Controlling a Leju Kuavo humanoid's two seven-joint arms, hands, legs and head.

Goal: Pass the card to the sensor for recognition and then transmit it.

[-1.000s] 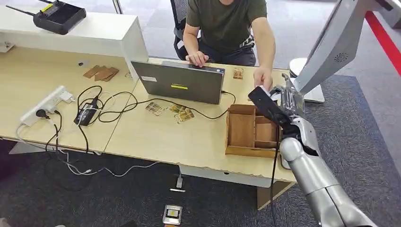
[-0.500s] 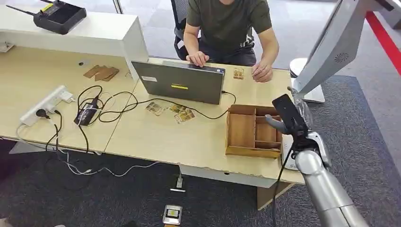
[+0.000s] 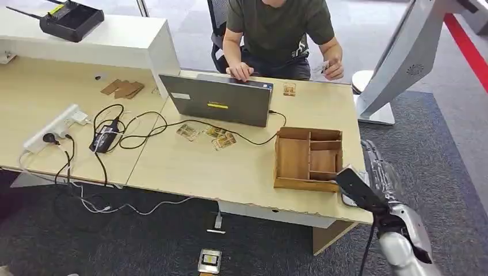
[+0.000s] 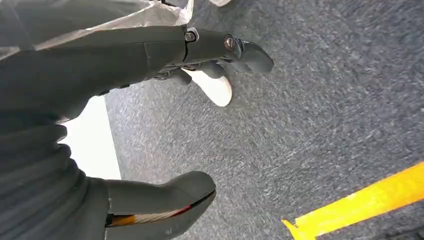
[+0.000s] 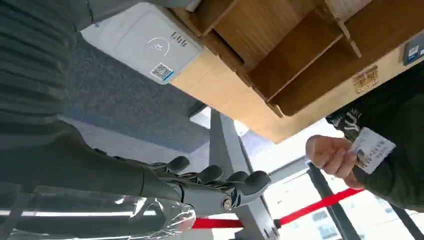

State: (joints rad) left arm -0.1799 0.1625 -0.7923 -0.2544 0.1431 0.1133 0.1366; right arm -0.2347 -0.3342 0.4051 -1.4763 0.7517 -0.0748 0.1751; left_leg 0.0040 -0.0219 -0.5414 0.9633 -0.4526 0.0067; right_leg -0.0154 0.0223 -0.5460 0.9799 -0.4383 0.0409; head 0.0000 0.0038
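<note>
Head view: right hand (image 3: 382, 172) withdrawn, empty; person (image 3: 276, 29) holds card (image 3: 324, 66).

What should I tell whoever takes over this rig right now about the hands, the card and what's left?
Right hand: open, empty, beside the table's right end.
Left hand: open, hanging over the carpet.
Card: held in the person's hand across the table.
Sensor: white reader on the table edge beside the wooden tray.
Done: card appears handed over.
Left: nothing obvious; confirm the scan registered.
</note>
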